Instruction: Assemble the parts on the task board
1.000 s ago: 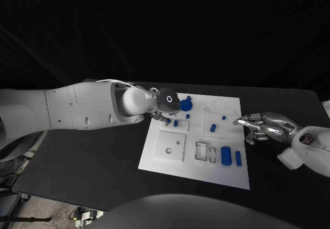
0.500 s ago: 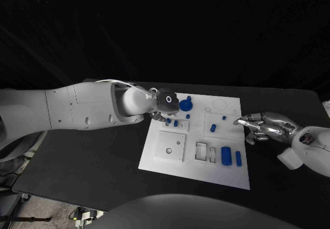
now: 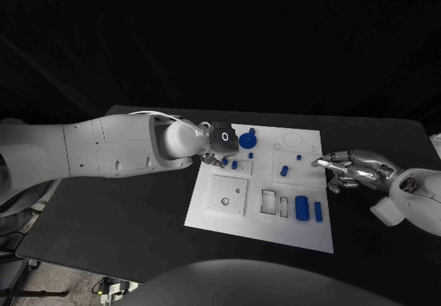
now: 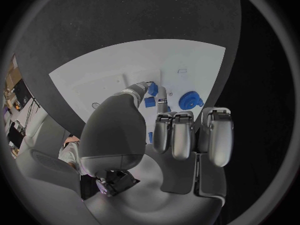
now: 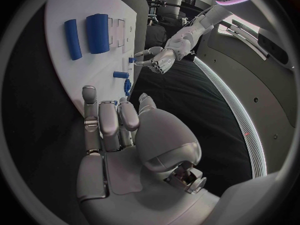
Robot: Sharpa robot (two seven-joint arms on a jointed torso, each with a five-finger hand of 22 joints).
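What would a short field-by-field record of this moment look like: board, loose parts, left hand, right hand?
board: white rectangular task board on the black table
gear: blue toothed gear part near the board's far edge
loose parts: wide blue cylinder and thin blue bar lying side by side
left hand: silver left hand, a fingertip touching a small blue piece
right hand: silver right hand at the board's right edge, holding nothing
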